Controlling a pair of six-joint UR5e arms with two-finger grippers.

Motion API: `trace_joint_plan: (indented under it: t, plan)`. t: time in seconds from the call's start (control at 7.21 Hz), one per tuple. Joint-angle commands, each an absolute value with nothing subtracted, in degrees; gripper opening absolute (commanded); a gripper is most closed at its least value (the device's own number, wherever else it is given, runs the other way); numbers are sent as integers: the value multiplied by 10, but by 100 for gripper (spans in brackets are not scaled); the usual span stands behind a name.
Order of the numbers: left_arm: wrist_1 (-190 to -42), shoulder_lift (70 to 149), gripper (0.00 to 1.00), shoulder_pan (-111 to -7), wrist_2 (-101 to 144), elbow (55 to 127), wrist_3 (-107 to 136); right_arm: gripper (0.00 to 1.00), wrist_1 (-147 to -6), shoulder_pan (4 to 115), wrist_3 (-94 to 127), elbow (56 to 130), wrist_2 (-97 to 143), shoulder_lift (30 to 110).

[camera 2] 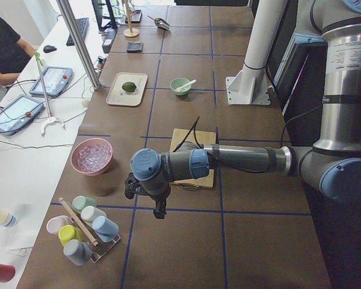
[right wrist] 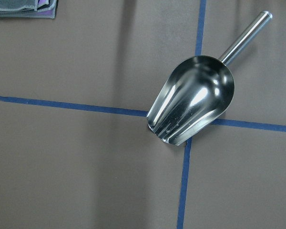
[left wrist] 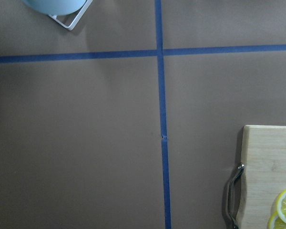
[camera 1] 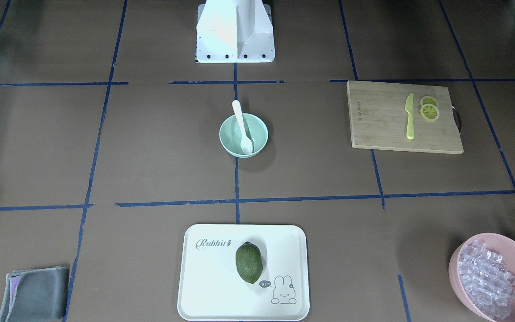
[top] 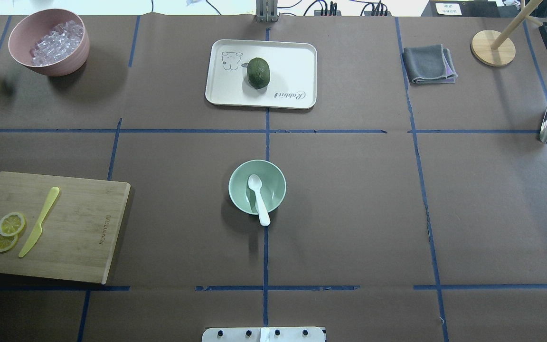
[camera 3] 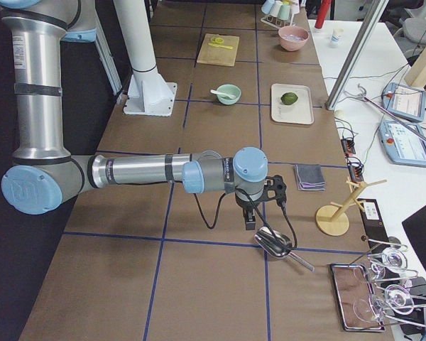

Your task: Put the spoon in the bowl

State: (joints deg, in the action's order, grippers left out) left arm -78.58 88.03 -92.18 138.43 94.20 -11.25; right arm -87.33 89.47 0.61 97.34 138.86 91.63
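**Q:** Where's the spoon ended up?

**A:** The small white plastic spoon (top: 258, 198) is found inside the small round pale mint-green bowl (top: 233, 195), mid-table. Its head is laid in the bottom of the bowl. The handle is leaned on the near rim and stuck out past it, toward the robot's base.

**Q:** And the grippers?

**A:** Both are parked well apart from the bowl. The left gripper (camera 2: 159, 211) is hung high over bare table at the left end, just past the rectangular wooden cutting board (top: 74, 223). The right gripper (camera 3: 249, 222) is held well above a shiny metal scoop (right wrist: 193, 100) at the right end. Both are only caught in the side views, so wide or narrow can't be told for either one.

**Q:** Anything else around?

**A:** A yellow plastic knife (top: 39, 222) is laid on the board beside two lemon slices (top: 7, 231). A dark green oval fruit (top: 258, 72) is set on the white rectangular tray (top: 292, 61), far of the bowl.
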Motion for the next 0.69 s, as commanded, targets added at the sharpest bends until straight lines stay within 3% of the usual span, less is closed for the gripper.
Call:
trace_joint_plan:
  t: [0.0, 0.55]
  plan:
    - [-787, 879, 100, -923, 1384, 942, -113, 100, -874, 895, 6, 972, 1389, 917]
    - [-787, 880, 100, -924, 1383, 947, -110, 100, -874, 895, 6, 970, 1390, 918]
